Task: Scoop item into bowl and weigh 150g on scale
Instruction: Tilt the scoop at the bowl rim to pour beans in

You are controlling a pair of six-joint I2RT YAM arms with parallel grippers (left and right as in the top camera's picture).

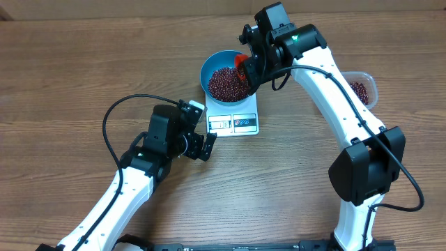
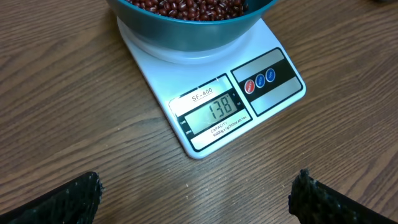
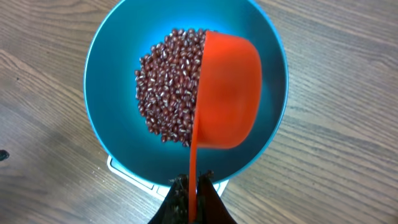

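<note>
Right gripper (image 3: 189, 200): jaws clamped together on the thin handle of the orange scoop (image 3: 227, 93). The scoop is tipped on its edge over the bowl (image 3: 106, 74); whether anything is left inside it I cannot tell.

Beans (image 3: 168, 87): a loose heap in the bowl, lying to one side of the scoop. More sit in the clear tub (image 1: 362, 89), well apart by the right arm.

The bowl sits on the scale (image 2: 161, 68), whose display (image 2: 214, 109) reads 138 (short of target, so my guess is a small top-up).

Left gripper (image 2: 196, 208): fingers wide apart, empty, hovering just in front of the scale.

Risks:
- A full scoop would likely overshoot.
- The scoop resting on the bowl's wall or the heap would inflate the reading.
- A fast tip could bounce beans over the rim.
- The left gripper drifting forward could nudge the scale.
</note>
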